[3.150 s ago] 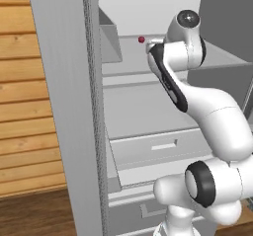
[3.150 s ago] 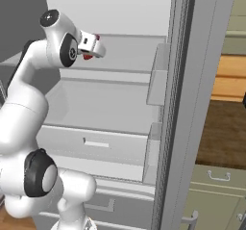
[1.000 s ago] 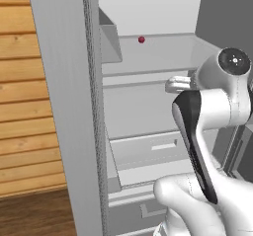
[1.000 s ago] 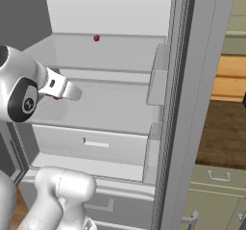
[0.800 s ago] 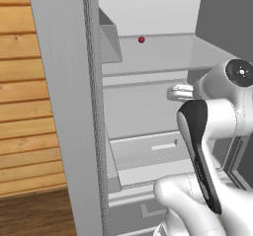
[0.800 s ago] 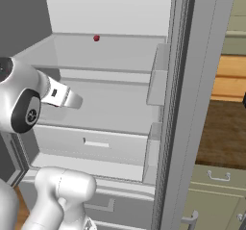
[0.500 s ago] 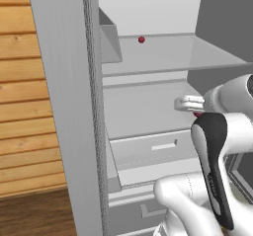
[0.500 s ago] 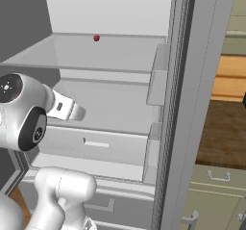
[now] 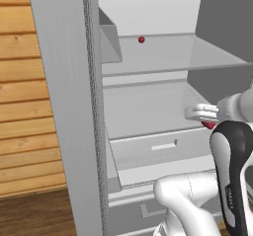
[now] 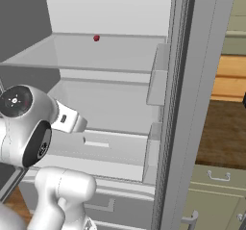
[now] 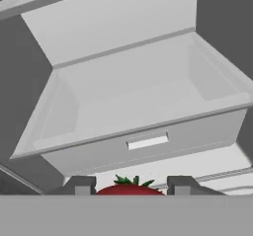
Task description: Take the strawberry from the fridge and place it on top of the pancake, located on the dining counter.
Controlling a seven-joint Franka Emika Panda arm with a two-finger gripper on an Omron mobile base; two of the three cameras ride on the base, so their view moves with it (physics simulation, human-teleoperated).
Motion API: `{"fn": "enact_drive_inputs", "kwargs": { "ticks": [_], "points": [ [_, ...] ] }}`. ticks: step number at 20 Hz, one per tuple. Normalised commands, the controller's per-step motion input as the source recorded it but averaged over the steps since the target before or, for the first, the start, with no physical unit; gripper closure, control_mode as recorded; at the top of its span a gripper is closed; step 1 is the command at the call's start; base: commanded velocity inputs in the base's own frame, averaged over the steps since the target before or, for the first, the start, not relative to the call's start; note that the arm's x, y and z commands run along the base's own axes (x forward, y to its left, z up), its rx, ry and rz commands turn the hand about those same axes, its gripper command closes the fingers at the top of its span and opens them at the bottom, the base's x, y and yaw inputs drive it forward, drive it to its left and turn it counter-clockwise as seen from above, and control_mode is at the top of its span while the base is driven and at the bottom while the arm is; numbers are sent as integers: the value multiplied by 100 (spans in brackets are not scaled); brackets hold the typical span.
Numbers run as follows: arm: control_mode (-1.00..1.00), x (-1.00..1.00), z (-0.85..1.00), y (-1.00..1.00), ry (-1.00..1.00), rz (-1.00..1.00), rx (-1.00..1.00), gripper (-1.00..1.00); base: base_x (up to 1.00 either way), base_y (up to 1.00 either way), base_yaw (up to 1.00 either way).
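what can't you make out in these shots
- strawberry: in the hand view its lower part is hidden behind the gripper's grey body, and only the top shows in the claw.
- red dot on the upper shelf: in both base views it is too small to identify.

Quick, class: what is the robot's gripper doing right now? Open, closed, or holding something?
Gripper: closed on the strawberry, red with green leaves, seen between its fingertips.
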Motion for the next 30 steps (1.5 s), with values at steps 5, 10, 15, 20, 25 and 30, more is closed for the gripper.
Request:
{"fn": "enact_drive_inputs", "kwargs": {
  "ticks": [5,10,15,20,25,30],
  "points": [
    [-100,-26,-10,0,0,4,1,100,0,0,0],
    [-100,-35,-10,0,0,5,0,100,0,0,0],
    [-100,-34,-7,0,0,5,0,100,0,0,0],
    [-100,-32,-5,0,0,4,0,100,0,0,0],
    [-100,-34,-4,0,0,4,0,100,0,0,0],
    [-100,-15,0,0,0,4,0,100,0,0,0]
  ]
}}
